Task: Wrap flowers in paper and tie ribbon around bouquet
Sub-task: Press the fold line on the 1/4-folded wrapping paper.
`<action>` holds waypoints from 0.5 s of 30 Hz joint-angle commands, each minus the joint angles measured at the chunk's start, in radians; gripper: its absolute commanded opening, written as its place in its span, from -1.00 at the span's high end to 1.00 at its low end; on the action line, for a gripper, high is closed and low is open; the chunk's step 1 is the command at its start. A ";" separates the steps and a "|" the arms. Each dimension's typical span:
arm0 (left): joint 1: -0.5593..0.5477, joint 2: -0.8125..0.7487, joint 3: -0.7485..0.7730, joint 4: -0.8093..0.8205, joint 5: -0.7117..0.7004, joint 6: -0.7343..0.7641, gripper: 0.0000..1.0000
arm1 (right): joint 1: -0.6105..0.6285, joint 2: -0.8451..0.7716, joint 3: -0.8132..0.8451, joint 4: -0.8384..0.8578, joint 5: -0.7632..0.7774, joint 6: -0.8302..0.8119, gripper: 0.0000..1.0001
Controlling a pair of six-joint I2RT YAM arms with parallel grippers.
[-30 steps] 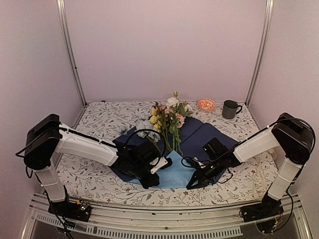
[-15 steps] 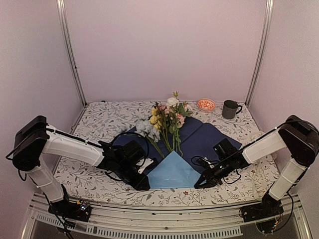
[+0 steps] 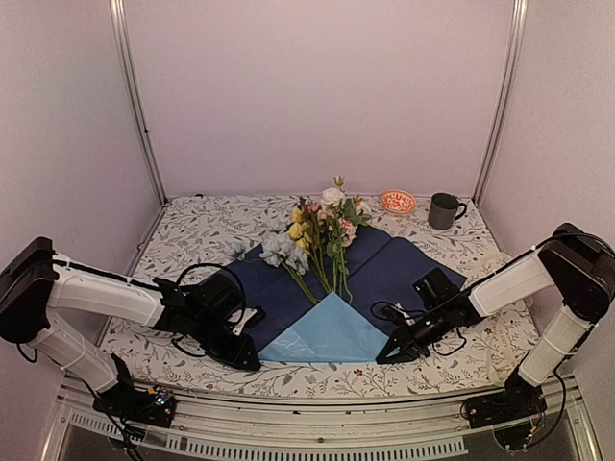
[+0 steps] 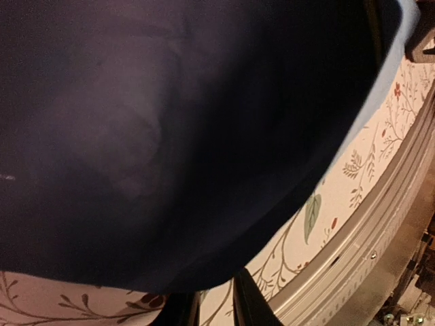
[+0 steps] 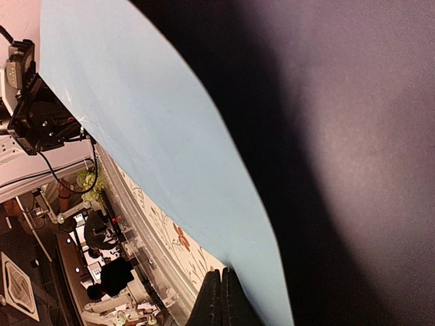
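My main worry is the folded near corner of the paper [image 3: 384,264]. It lies as a diamond on the leaf-printed tablecloth [image 3: 192,226], navy face up, with the near point turned over into a light blue triangle. That flap is thin and only loosely creased, so I judge that it could spring open or skid if either arm drags sideways. The flowers [image 3: 322,230] rest down the middle, blooms at the far end and stems reaching to the tip of the flap. A tug on the sheet would roll them off-centre and the cone would wrap crooked. I find no ribbon in any view.

The left gripper [image 3: 242,353] sits low at the left end of the fold, its arm stretched long and flat across the table. In the left wrist view navy paper fills most of the frame, but the fingertips show at the bottom edge, slightly open.

The right gripper [image 3: 387,353] is at the right end of the fold, forearm angled down from a raised elbow. Its fingers [image 5: 214,299] are pressed together, tips meeting the light blue edge; I cannot tell whether paper is pinched.
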 commanded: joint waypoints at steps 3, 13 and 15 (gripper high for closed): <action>0.078 -0.108 -0.090 -0.131 -0.052 -0.104 0.65 | -0.009 0.012 -0.036 -0.101 0.095 -0.016 1.00; -0.165 -0.020 0.266 -0.035 -0.241 0.232 0.65 | -0.007 -0.010 -0.014 -0.128 0.140 0.004 1.00; -0.166 0.126 0.372 -0.068 -0.212 0.293 0.66 | -0.007 -0.026 -0.009 -0.144 0.166 0.015 0.99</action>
